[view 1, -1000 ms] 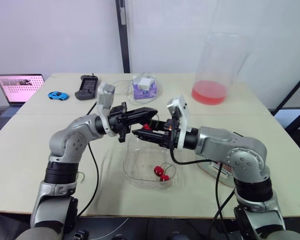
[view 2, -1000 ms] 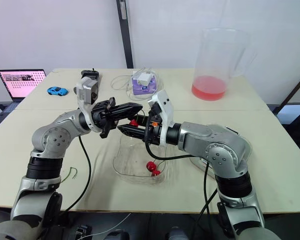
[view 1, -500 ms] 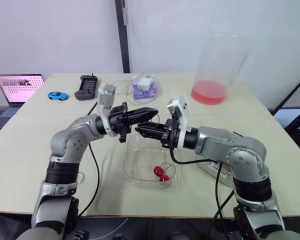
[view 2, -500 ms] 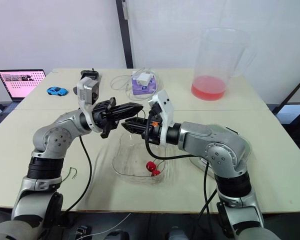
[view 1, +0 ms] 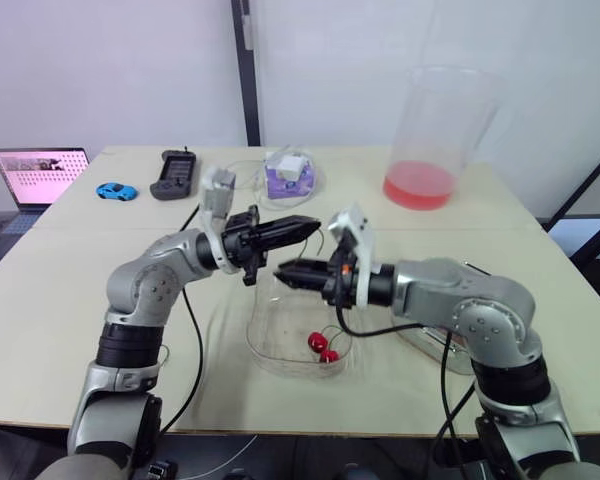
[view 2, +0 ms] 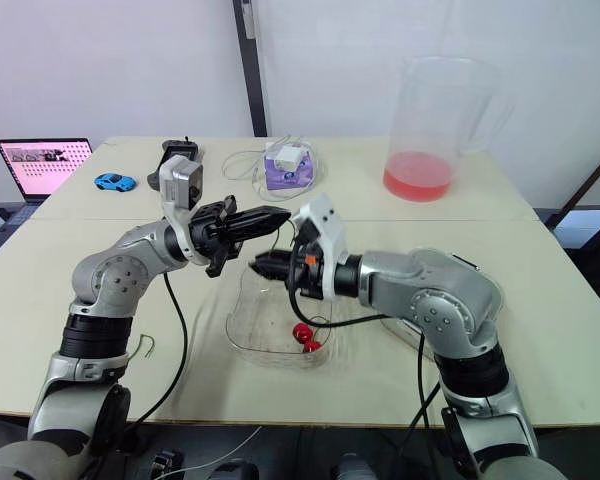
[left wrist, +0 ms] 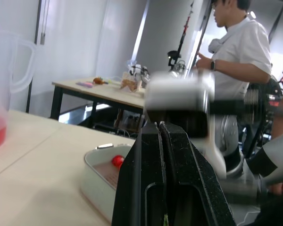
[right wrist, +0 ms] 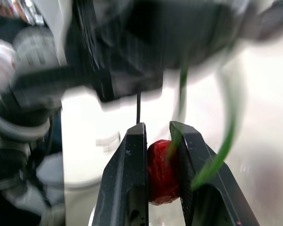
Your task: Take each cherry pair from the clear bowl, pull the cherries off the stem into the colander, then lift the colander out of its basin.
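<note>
My left gripper (view 1: 313,226) is shut on a thin green stem (right wrist: 226,136) above the clear bowl (view 1: 260,350). Just below it, my right gripper (view 1: 281,270) is shut on a red cherry (right wrist: 161,172) pulled off that stem. Another cherry pair (view 1: 322,347) lies in the bowl's front right corner. The colander in its basin (left wrist: 96,174) sits on the table to the right, partly hidden behind my right forearm, with red cherries (left wrist: 117,161) in it.
A tall clear pitcher (view 1: 432,140) with red liquid stands at the back right. Along the back are a purple box (view 1: 288,178), a black controller (view 1: 175,175), a blue toy car (view 1: 115,190) and a laptop (view 1: 38,172). A person (left wrist: 240,52) stands beyond the table.
My right gripper has dipped slightly lower with its cherry, widening the gap under the left gripper. The left gripper has barely moved.
</note>
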Tool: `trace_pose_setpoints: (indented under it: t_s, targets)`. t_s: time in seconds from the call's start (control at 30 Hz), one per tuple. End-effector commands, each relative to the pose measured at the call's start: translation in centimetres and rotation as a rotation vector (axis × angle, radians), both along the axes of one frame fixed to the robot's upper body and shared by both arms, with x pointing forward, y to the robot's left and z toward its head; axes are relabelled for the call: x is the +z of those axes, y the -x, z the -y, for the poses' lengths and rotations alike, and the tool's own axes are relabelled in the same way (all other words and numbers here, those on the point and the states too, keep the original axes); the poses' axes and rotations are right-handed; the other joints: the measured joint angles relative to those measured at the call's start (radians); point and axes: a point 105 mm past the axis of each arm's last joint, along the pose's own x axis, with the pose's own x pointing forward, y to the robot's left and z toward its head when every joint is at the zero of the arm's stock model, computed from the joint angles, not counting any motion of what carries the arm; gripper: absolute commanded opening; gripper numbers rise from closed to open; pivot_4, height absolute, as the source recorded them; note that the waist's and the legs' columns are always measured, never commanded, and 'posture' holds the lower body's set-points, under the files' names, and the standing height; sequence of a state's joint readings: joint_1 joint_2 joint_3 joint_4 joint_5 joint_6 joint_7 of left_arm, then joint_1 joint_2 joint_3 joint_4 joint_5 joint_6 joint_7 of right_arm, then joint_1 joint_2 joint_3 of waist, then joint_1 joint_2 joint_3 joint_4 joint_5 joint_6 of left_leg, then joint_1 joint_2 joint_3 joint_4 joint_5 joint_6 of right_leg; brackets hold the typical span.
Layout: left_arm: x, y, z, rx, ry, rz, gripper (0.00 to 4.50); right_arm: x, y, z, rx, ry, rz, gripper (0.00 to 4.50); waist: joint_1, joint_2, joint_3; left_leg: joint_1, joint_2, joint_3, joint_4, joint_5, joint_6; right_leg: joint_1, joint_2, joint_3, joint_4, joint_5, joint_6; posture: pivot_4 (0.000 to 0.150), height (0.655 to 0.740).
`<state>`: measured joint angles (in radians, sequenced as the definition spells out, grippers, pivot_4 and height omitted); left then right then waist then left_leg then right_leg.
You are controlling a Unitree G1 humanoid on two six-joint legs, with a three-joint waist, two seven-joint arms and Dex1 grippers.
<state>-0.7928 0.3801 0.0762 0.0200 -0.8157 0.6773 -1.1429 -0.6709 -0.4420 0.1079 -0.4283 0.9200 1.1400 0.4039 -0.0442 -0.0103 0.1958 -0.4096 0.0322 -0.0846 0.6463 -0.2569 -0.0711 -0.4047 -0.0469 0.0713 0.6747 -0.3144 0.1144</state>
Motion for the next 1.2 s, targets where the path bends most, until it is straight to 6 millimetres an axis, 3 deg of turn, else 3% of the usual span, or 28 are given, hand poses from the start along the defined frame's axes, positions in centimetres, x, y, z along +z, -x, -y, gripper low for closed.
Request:
trace_pose_setpoints:
  t_s: [0.03,0.17,0.3,0.5,0.6,0.7,0.73,0.8,0.97,1.1,1.2]
  targets:
    - [1.5,0.5,0.3,-0.013,0.021,0.07,0.0,1.0,0.6,0.5,0.01,-0.006,0.05,0.61,0.0,0.0,0.0,0.0,0.0,0.0,0.0,0.0,0.0,0.0,0.0,0.0,0.0,0.0,0.0,0.15,0.7332]
    - [1.6,0.5,0.2,-0.012,0.022,0.075,0.0,1.3,0.8,1.8,-0.013,0.008,0.06,0.61,0.0,0.0,0.0,0.0,0.0,0.0,0.0,0.0,0.0,0.0,0.0,0.0,0.0,0.0,0.0,0.15,0.7332]
    - [1.5,0.6,-0.3,0.0,0.013,0.073,0.0,2.9,0.9,4.5,-0.05,0.017,0.091,0.61,0.001,0.0,0.0,0.0,0.0,0.0,0.0,0.0,0.0,0.0,0.0,0.0,0.0,0.0,0.0,0.15,0.7332]
    - [0.5,0.1,-2.6,0.073,-0.046,0.064,0.0,5.1,-0.7,14.9,-0.329,0.299,0.176,0.61,0.006,0.0,0.0,0.0,0.0,0.001,0.0,0.0,0.001,0.001,0.0,0.0,-0.002,0.0,0.0,0.15,0.7332]
    - [-0.1,0.2,-3.4,0.095,-0.069,0.052,0.0,3.9,-1.2,19.0,-0.399,0.454,0.152,0.61,0.004,0.0,0.0,0.0,0.0,0.001,0.0,-0.001,0.002,0.001,0.0,0.0,-0.003,0.0,0.0,0.15,0.7332]
    - [-0.5,0.4,-3.8,0.112,-0.084,0.044,0.0,2.2,-1.4,21.5,-0.413,0.531,0.112,0.61,-0.001,0.001,0.0,0.0,0.0,0.002,0.0,-0.001,0.002,0.001,0.0,0.001,-0.003,0.0,0.0,0.15,0.7332]
    - [-0.7,0.4,-4.0,0.118,-0.086,0.042,0.0,1.5,-1.5,22.1,-0.417,0.548,0.101,1.35,-0.001,0.001,0.0,0.001,0.0,0.002,0.0,-0.001,0.002,0.001,0.0,0.001,-0.003,0.0,0.0,0.15,0.7332]
    - [-0.8,0.5,-4.1,0.126,-0.088,0.04,0.0,0.9,-1.6,22.8,-0.415,0.567,0.093,2.08,0.0,0.001,0.001,0.001,0.0,0.002,0.0,-0.001,0.002,0.001,0.0,0.001,-0.002,0.0,0.0,0.15,0.7332]
    - [-0.9,0.7,-4.2,0.136,-0.087,0.034,0.0,1.2,-1.6,22.8,-0.404,0.514,0.08,4.43,0.002,0.001,0.001,0.001,0.0,0.002,0.0,-0.001,0.002,0.001,0.0,0.001,-0.002,0.0,0.0,0.15,0.7332]
    - [-1.0,0.9,-4.5,0.142,-0.096,0.029,0.0,4.2,-1.2,22.5,-0.389,0.456,0.126,4.43,0.001,0.001,0.001,0.001,0.0,0.002,0.0,-0.001,0.002,0.001,0.0,0.001,-0.002,0.0,0.0,0.15,0.7332]
    - [-0.8,1.0,-4.9,0.154,-0.108,0.027,0.0,6.7,-0.5,21.0,-0.314,0.381,0.161,4.43,0.001,0.001,0.001,0.001,0.0,0.002,0.0,-0.001,0.002,0.001,0.0,0.001,-0.002,0.0,0.0,0.15,0.7332]
